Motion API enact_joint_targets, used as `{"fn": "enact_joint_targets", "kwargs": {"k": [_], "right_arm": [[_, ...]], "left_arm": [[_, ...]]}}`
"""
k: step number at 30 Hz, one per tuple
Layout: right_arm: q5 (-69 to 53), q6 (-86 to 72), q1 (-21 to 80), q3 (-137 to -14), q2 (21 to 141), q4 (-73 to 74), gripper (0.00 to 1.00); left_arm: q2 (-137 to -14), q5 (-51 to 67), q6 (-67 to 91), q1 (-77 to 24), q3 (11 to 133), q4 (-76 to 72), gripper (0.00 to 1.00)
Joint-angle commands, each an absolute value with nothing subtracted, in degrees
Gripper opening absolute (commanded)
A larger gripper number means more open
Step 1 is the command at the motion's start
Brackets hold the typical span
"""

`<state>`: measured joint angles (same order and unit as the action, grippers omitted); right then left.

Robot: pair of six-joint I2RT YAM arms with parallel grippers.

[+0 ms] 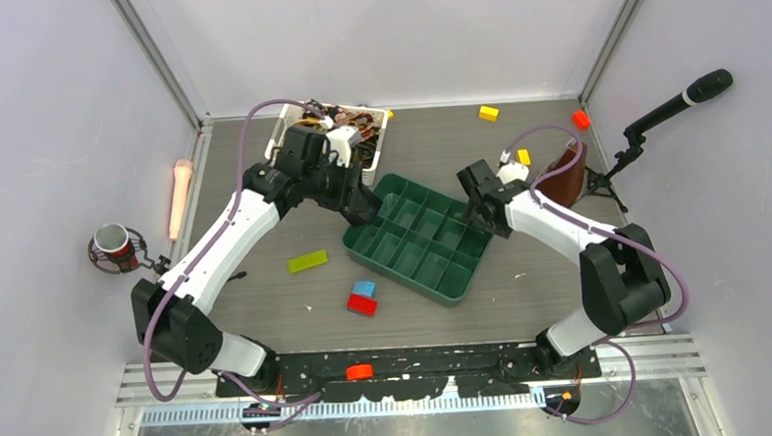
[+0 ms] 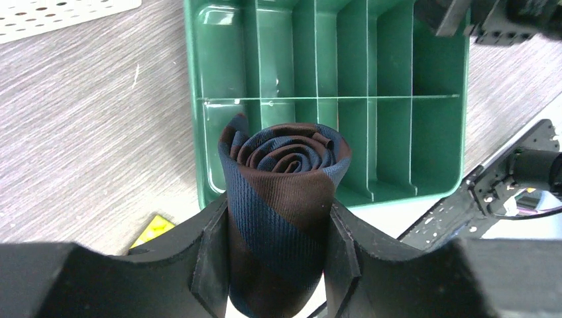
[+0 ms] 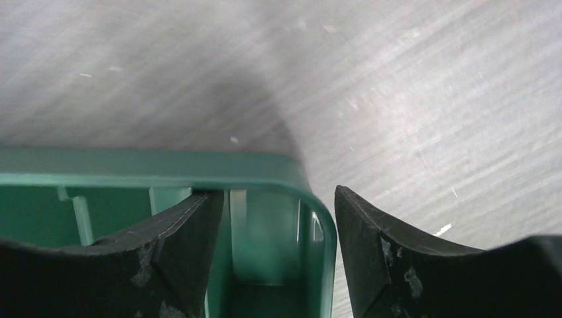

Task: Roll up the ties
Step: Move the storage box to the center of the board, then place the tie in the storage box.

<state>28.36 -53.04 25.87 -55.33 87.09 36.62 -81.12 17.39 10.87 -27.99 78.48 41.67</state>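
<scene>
A tie [image 2: 285,192] in navy and brown stripes, rolled into a tight spiral, stands upright between the fingers of my left gripper [image 2: 278,202], which is shut on it. It hangs over the far-left compartments of the green divided tray [image 2: 391,66]. From above, the left gripper [image 1: 362,204] is at the tray's [image 1: 433,265] far-left corner and hides the roll. My right gripper [image 3: 276,193] is open astride a tray corner wall [image 3: 318,218], one finger inside and one outside; from above that gripper [image 1: 477,214] is at the tray's right corner. More ties [image 1: 343,117] lie tangled in a white basket.
The white basket [image 1: 384,144] stands at the back behind the left arm. Loose bricks lie about: yellow-green [image 1: 308,262], blue [image 1: 365,289], red [image 1: 361,305], yellow [image 1: 489,113]. A brown object [image 1: 562,176] and a microphone stand [image 1: 682,102] are at the right.
</scene>
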Motion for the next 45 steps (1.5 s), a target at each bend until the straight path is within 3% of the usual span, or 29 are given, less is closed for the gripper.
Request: {"fn": "enact_joint_targets", "kwargs": {"k": [1,6,15,25,33,45], "right_arm": [[27.85,-41.45,25.92,-61.54,84.49,30.54,0.69],[20.27,-40.43,25.93,-59.43,74.58,32.62,0.70],[23.32,-42.71,25.90,-54.78,60.11,38.13,0.70],[24.52,-42.40,25.93,-54.23,61.83,39.21,0.70],[24.23,-42.65,25.93,-54.71,62.55,39.23,0.70],[25.57,-43.99,25.90,-53.99,61.70,39.21,0.70]], "left_arm": [[-83.61,15.73,9.14,-29.75,81.21,37.39,0.41],[-89.39,15.86,11.26,-31.82,85.68,33.65,0.41],[-102.24,23.28,16.19,-32.34,95.32,28.06,0.39],[-108.15,29.39,19.64,-32.87,97.66,24.82,0.39],[-110.98,26.34,17.59,-32.87,98.29,28.16,0.39],[-107.43,31.13,19.68,-36.24,104.98,31.89,0.38]]}}
